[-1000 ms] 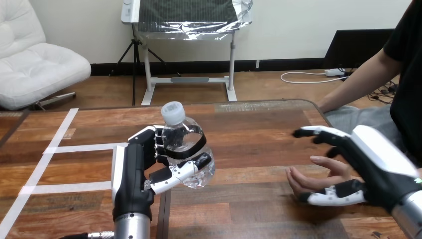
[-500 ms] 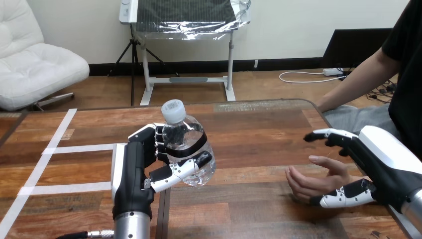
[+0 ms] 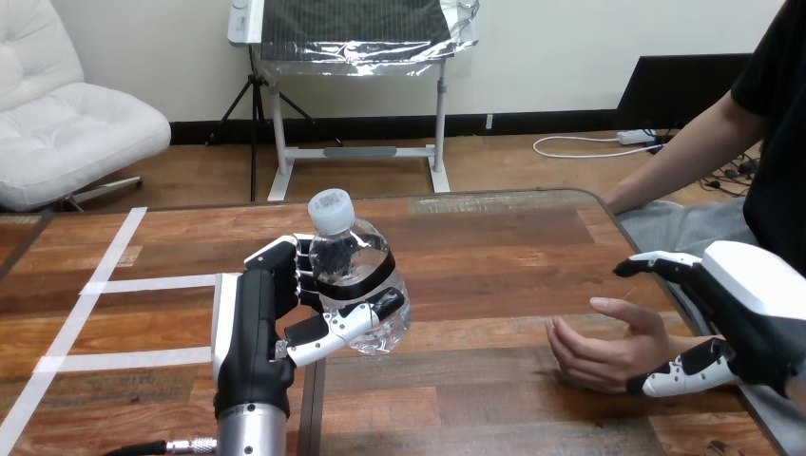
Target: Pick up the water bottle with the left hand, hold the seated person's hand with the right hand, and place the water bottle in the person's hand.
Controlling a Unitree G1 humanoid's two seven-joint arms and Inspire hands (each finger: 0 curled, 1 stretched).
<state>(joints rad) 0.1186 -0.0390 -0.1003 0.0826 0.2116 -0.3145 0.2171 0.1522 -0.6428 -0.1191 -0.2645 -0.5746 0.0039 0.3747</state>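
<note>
Bare wooden table (image 3: 485, 275) runs across the frame's centre, between the water bottle (image 3: 354, 280) in my left hand (image 3: 249, 328) and the person's hand (image 3: 599, 350) at lower right. I see nothing standing there. My right hand (image 3: 751, 309) crowds that hand's right side, with fingers (image 3: 656, 264) above and thumb below.

Right hand (image 3: 753, 309) partly beyond view's edge
</note>
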